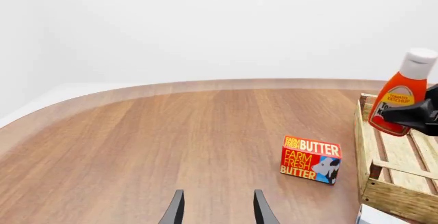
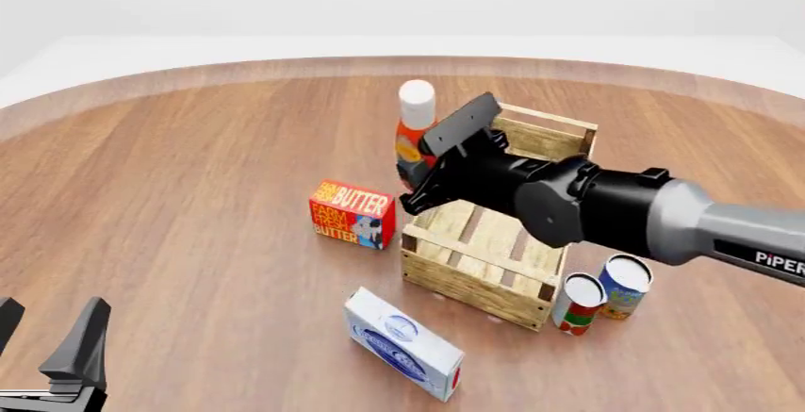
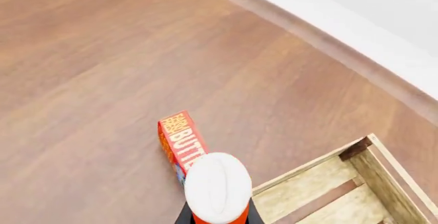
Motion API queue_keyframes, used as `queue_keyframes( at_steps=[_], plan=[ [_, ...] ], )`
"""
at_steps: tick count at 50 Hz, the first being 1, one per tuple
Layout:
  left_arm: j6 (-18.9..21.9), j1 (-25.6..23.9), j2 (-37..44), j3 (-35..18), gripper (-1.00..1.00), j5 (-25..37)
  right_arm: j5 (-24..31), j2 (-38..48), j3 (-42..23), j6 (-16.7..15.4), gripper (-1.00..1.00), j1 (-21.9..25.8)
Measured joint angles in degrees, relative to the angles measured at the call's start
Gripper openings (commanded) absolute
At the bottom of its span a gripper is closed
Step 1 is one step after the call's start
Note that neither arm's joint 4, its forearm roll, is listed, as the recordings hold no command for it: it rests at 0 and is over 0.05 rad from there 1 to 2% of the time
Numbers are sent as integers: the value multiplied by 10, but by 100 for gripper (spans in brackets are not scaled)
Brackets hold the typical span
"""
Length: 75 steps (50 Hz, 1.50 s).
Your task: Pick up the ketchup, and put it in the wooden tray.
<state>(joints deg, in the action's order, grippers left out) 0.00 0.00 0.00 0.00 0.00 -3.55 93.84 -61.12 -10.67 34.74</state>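
Note:
The ketchup (image 2: 408,139), an orange-red bottle with a white cap, is held off the table and tilted, by the left rim of the wooden tray (image 2: 468,287). My right gripper (image 2: 418,163) is shut on the bottle's lower body. In the left wrist view the ketchup (image 1: 397,97) hangs over the wooden tray (image 1: 391,197) with the right gripper (image 1: 415,116) around it. In the right wrist view I see the ketchup's cap (image 3: 217,185) and the wooden tray's corner (image 3: 311,180). My left gripper (image 2: 48,329) is open and empty at the near left; it also shows in the left wrist view (image 1: 217,208).
A red and yellow butter box (image 2: 351,214) stands just left of the tray and shows in both wrist views (image 1: 311,158) (image 3: 179,141). A white and blue carton (image 2: 402,341) lies in front of the tray. Two cans (image 2: 580,304) (image 2: 623,287) stand at its near right corner.

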Motion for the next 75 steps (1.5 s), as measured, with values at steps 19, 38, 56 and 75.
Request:
queue_keyframes(
  at_steps=[19,38,56,75],
  plan=[
    [0,0,0,0,100,0,-33,36,10,-3,-100,-108],
    [0,0,0,0,100,0,-77,93,15,-1,-100,-157],
    [0,0,0,0,100,0,-123,148,25,5,-100,-173],
    [0,0,0,0,100,0,-152,185,30,11,-100,-183]
  ],
)
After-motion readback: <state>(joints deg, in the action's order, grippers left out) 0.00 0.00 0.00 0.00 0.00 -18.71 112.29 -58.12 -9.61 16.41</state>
